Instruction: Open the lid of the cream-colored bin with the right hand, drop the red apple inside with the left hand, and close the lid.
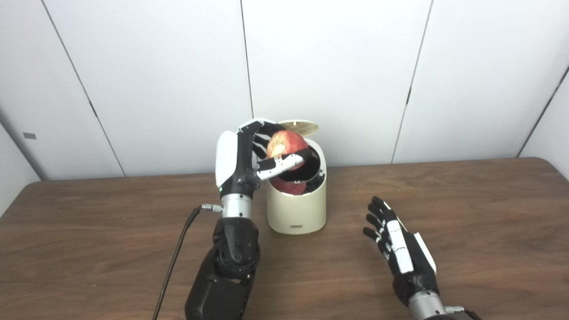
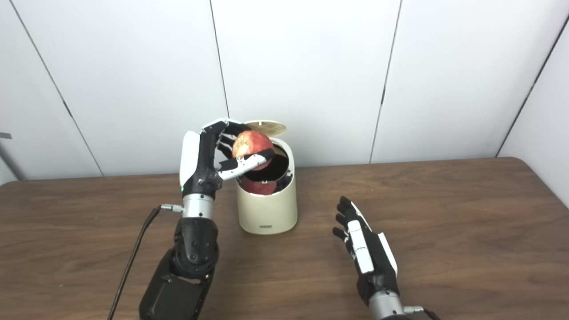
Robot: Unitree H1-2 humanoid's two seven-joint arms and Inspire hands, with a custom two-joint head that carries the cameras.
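Note:
The cream-colored bin (image 1: 297,209) stands at the middle of the brown table, its lid (image 1: 298,127) tipped up at the back. My left hand (image 1: 253,153) is raised at the bin's left rim and is shut on the red apple (image 1: 284,144), which hangs over the opening. A red shape (image 1: 289,186) shows inside the bin below it; it may be a reflection or a second apple. My right hand (image 1: 398,246) rests low over the table to the right of the bin, open, fingers spread, holding nothing.
A black cable (image 1: 175,258) runs from my left wrist down to the picture's bottom edge. White wall panels (image 1: 333,66) stand close behind the bin. Bare wooden table (image 1: 489,222) stretches to the right and left.

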